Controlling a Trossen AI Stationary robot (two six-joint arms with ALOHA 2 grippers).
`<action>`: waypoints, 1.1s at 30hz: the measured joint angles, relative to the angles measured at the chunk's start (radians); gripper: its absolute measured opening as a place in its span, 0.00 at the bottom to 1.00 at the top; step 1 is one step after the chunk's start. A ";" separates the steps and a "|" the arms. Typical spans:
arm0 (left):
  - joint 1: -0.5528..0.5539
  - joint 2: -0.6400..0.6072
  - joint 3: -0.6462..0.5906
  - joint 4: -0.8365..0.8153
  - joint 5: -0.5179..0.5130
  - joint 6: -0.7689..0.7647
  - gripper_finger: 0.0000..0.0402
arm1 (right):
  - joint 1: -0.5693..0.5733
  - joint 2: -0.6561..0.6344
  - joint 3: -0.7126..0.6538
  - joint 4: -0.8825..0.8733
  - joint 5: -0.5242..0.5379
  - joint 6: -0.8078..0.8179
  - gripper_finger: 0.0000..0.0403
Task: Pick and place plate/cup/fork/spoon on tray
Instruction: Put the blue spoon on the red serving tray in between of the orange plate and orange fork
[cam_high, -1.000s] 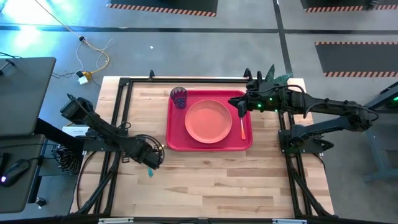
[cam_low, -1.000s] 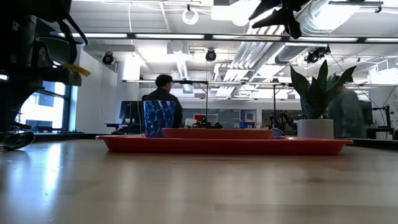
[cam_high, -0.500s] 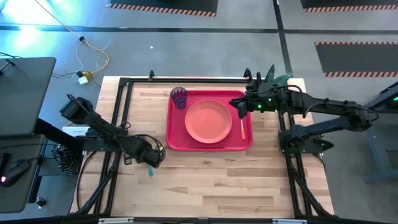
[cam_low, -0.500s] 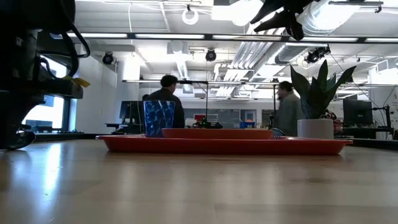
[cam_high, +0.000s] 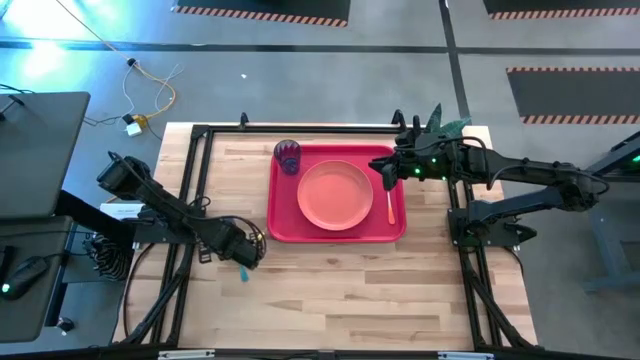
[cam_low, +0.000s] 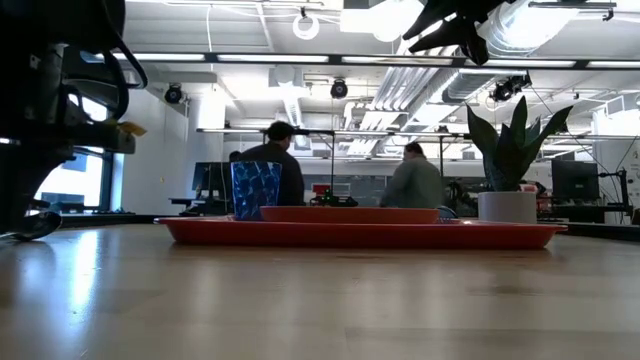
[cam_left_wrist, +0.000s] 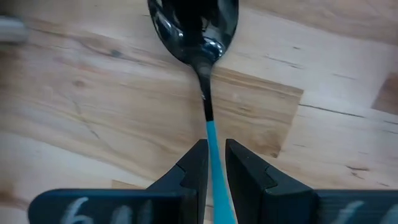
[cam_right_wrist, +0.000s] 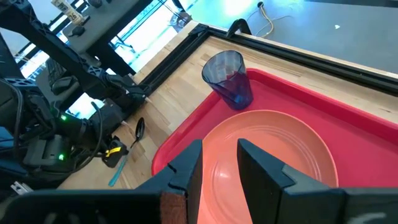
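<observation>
The left claw (cam_left_wrist: 213, 163) is part open at the spoon's handle; I'd grip the spoon and lift it level toward the tray (cam_high: 280, 225).

tray (cam_high: 283, 226): red | plate (cam_high: 335, 194) on tray: salmon-orange | cup (cam_high: 288, 156): translucent blue-purple | fork (cam_high: 390, 207): orange handle | spoon (cam_left_wrist: 202, 37): dark metal bowl, teal handle | tabletop (cam_high: 330, 290): light wood grain

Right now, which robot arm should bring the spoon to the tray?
The left. Its gripper is part open over the spoon, whose bowl shows above the bare table. The right gripper hovers over the tray, empty.
</observation>
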 joint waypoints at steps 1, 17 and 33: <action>0.000 0.000 0.000 -0.005 0.006 0.000 0.12 | 0.000 0.000 0.000 0.000 0.000 0.000 0.23; 0.042 -0.003 -0.039 0.053 -0.010 0.017 0.12 | 0.000 0.000 0.000 0.000 0.001 0.000 0.23; 0.045 -0.004 -0.082 0.103 0.015 0.023 0.11 | 0.000 0.000 0.000 0.000 0.001 0.000 0.23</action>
